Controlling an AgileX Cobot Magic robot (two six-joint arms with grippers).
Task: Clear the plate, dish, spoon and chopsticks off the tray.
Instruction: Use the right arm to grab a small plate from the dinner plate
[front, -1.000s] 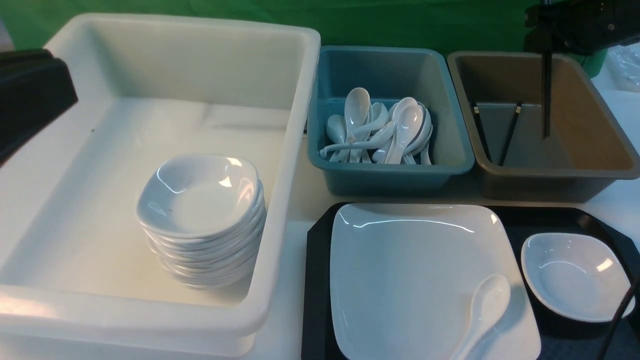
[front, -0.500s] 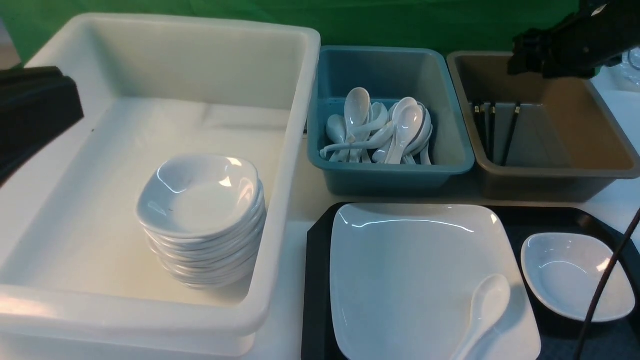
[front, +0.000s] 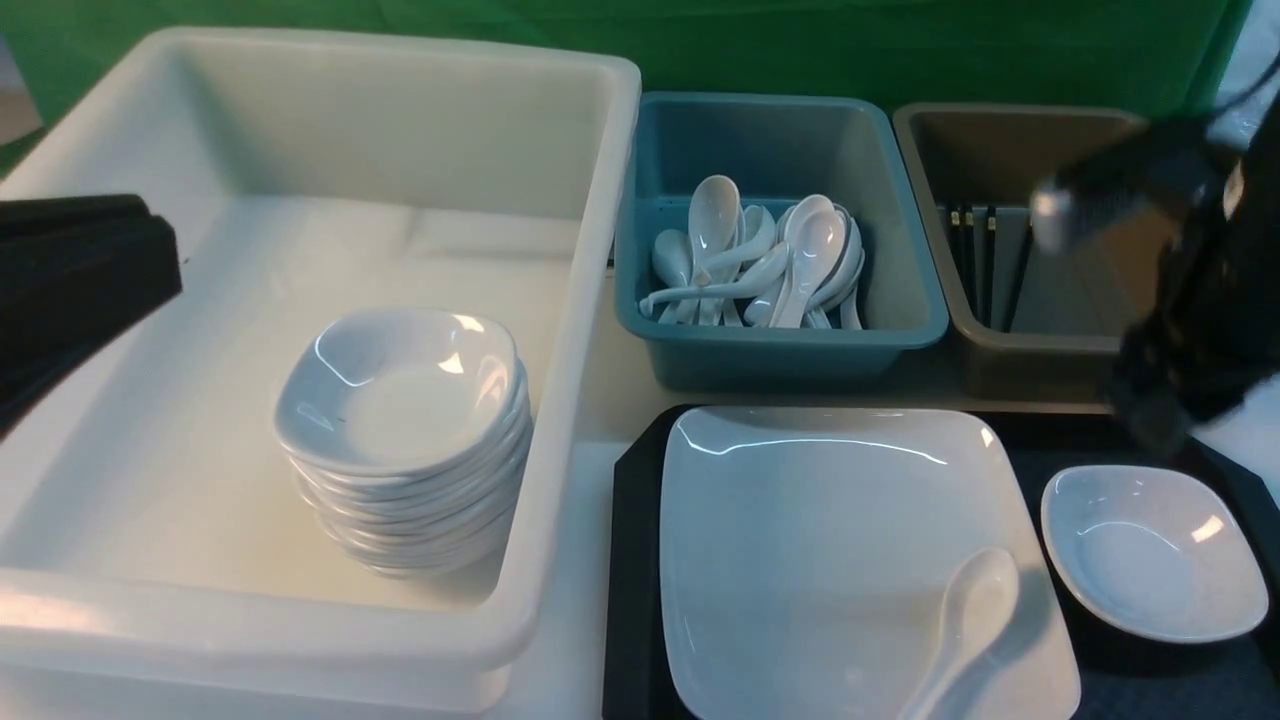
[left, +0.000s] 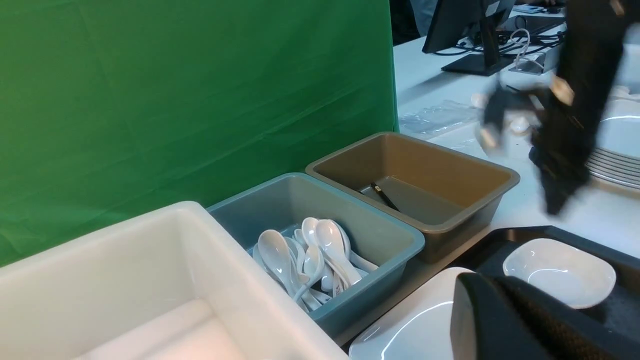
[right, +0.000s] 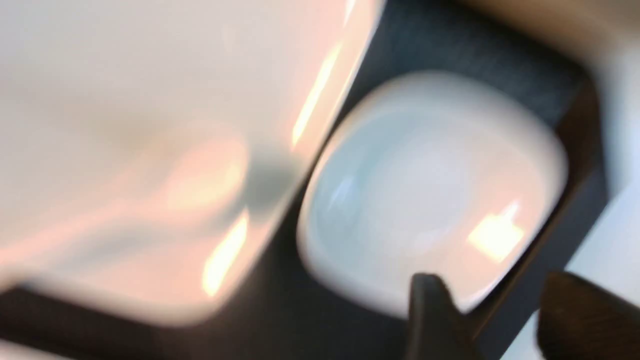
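The black tray (front: 632, 560) holds the large white plate (front: 820, 550), with the white spoon (front: 965, 625) lying on the plate's near right part. The small white dish (front: 1150, 550) sits on the tray to the right of the plate. Black chopsticks (front: 985, 265) lie in the brown bin (front: 925, 200). My right gripper (front: 1150, 430) is blurred, moving well above the dish. In the right wrist view it (right: 500, 320) is open and empty over the dish's (right: 430, 190) rim. My left gripper (front: 90, 270) hangs over the white bin; only one finger (left: 500, 320) shows.
The big white bin (front: 590, 330) on the left holds a stack of small dishes (front: 400, 440). The teal bin (front: 780, 345) holds several white spoons (front: 770, 260). A green backdrop stands behind the bins. More stacked plates (left: 615, 160) show far right in the left wrist view.
My right gripper let a chopstick drop into the brown bin, then swung back and down towards the small dish. My left arm drifted slightly lower and right.
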